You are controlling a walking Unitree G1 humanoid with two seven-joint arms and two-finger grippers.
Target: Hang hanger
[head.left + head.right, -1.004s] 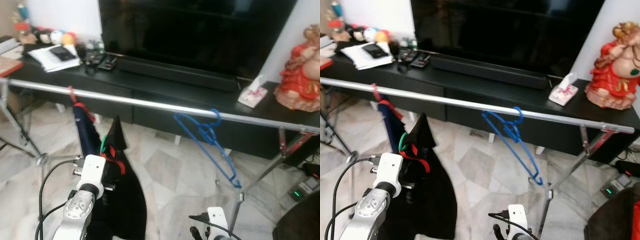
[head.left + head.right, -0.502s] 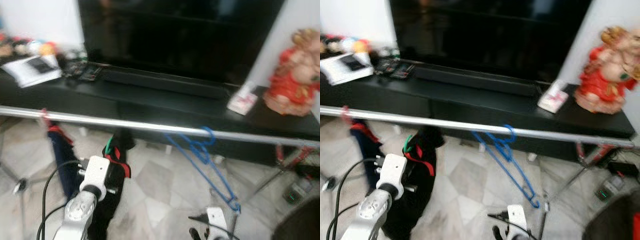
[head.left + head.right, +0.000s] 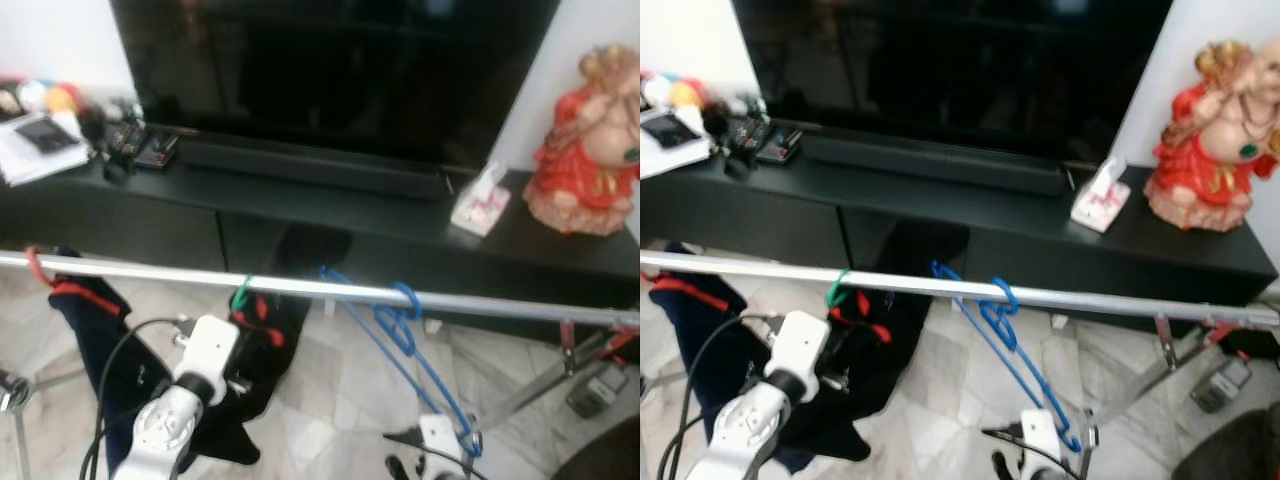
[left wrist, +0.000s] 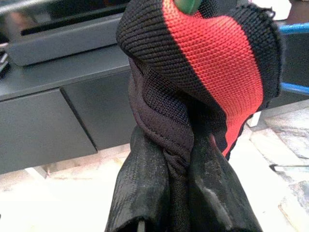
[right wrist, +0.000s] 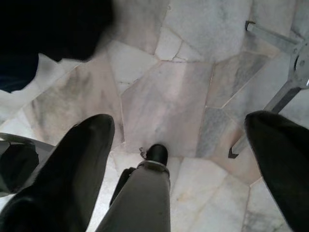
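Hanger (image 3: 241, 292) hook at rail (image 3: 150, 272) | left gripper (image 4: 166, 193) pinching garment (image 4: 207, 63) | right gripper (image 5: 178, 159) spread

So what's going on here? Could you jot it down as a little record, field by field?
rail: silver bar across the front, at the TV stand
green hanger: hook on the rail, carrying a black and red garment
left claw: shut on the garment below the hook
right claw: open, low over the marble floor, idle
blue hanger: bare, hanging on the rail
navy garment: hanging from a red hook at the rail's left
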